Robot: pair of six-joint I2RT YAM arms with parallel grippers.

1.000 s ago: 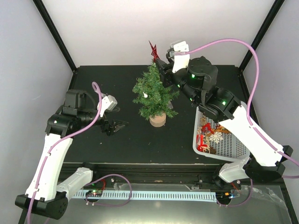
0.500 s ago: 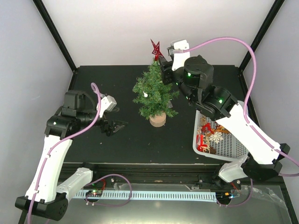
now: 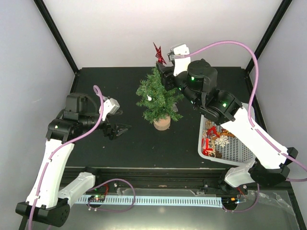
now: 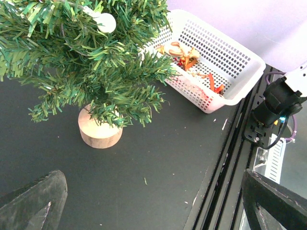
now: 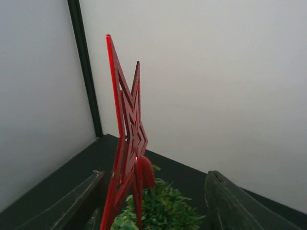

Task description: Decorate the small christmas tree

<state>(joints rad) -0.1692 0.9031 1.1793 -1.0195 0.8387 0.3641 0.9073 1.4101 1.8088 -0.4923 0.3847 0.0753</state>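
Observation:
The small christmas tree (image 3: 158, 96) stands mid-table on its round wooden base (image 3: 161, 123), with a white ball (image 3: 149, 97) among its branches. A red star (image 3: 159, 52) stands upright at the tree's tip. My right gripper (image 3: 164, 67) is around it from the right. In the right wrist view the star (image 5: 125, 143) is edge-on beside the left finger (image 5: 72, 201), with a wide gap to the other finger, so the jaws stand open above the tree top (image 5: 163, 213). My left gripper (image 3: 122, 129) hovers open and empty left of the tree (image 4: 86, 62).
A white basket (image 3: 200, 139) holding several ornaments sits at the right, under my right arm. In the left wrist view the basket (image 4: 249, 60) lies beyond the tree base (image 4: 99, 133), and the table's front rail (image 4: 240, 158) runs at the right.
My right gripper has shifted a little left over the tree top and its jaws have widened around the star. The left arm has stayed put.

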